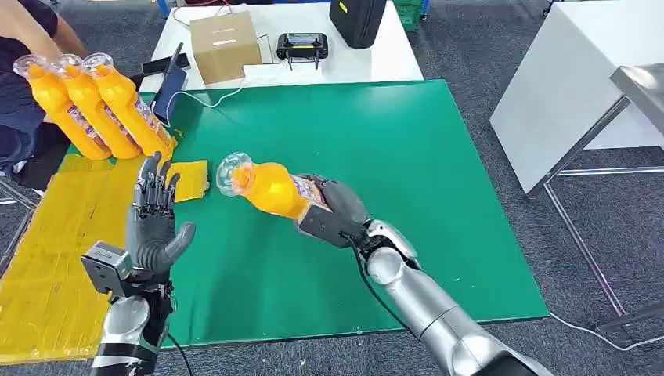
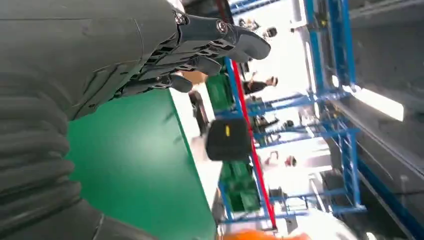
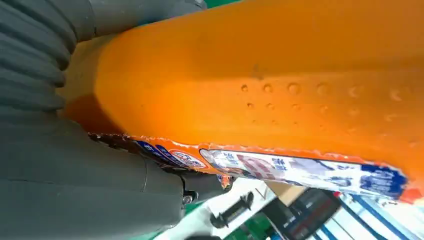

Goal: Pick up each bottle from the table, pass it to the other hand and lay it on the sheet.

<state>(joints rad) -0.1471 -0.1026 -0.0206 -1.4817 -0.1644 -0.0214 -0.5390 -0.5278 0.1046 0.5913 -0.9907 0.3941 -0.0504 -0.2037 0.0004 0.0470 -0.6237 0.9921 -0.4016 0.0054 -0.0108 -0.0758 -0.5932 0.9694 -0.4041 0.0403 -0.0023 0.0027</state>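
Observation:
My right hand [image 1: 333,207] grips an orange bottle [image 1: 266,186] by its labelled lower half and holds it above the green table [image 1: 407,157], its clear cap tilted toward my left. Up close in the right wrist view the orange bottle [image 3: 280,75] lies against my right hand [image 3: 75,180]. My left hand [image 1: 155,219] stands upright a short way left of the cap, fingers apart and holding nothing; the left wrist view shows this left hand [image 2: 125,55] with its fingers extended. Three more orange bottles [image 1: 90,106] lie side by side on the yellow sheet [image 1: 55,251] at the far left.
A person's arm [image 1: 31,31] is at the far left corner. On a white table behind stand a cardboard box [image 1: 225,45], a black controller [image 1: 301,47] and a black case [image 1: 359,19]. A dark phone-like device [image 1: 168,86] lies near the bottles. A grey-floor gap and white furniture [image 1: 579,78] lie right.

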